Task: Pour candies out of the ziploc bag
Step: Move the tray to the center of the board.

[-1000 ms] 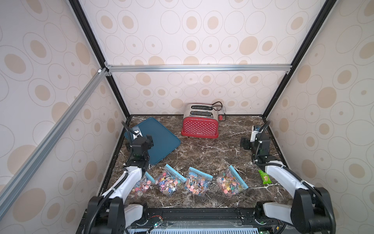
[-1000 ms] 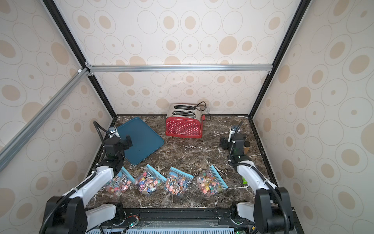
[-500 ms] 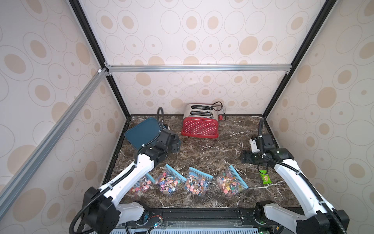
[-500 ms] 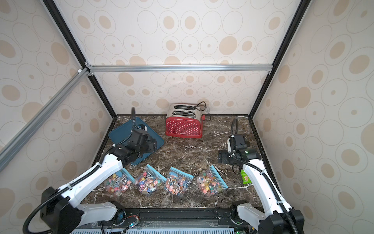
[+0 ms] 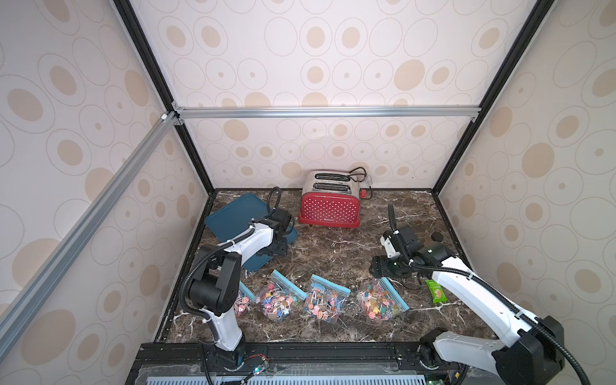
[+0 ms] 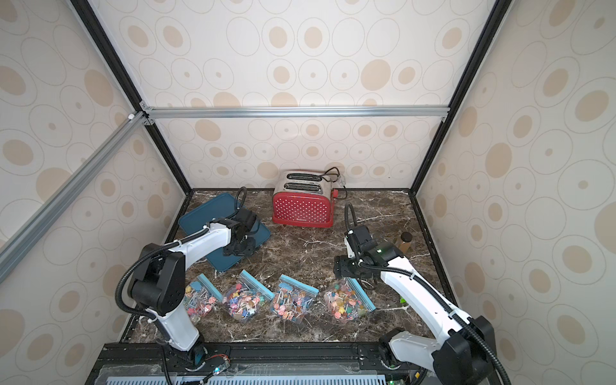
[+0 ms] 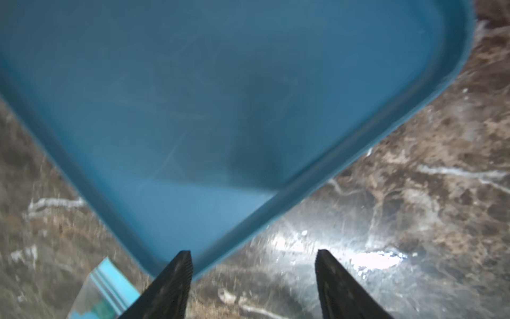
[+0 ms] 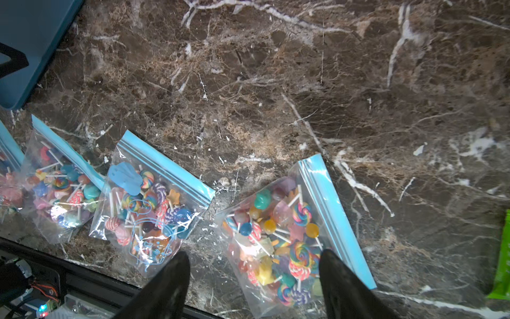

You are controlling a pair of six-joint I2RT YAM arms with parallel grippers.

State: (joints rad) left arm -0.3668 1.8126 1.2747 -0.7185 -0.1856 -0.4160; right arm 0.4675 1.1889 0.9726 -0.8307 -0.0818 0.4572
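Right end effector (image 8: 254,252) spread, near rightmost ziploc bag (image 8: 289,229)

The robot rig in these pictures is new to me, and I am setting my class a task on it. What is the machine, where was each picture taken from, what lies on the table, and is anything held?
The machine is two white arms fixed at the front edge of the table. Each arm ends in a two-fingered end effector. Two pictures look down from one camera head overhead, and the two close-ups come from cameras on the wrists. On the table lie four bags of candies in a row, a blue tray, a red toaster and a green snack bar. The left end effector points at the tray's corner, and the right end effector points at the end bag. Both are open and hold nothing.
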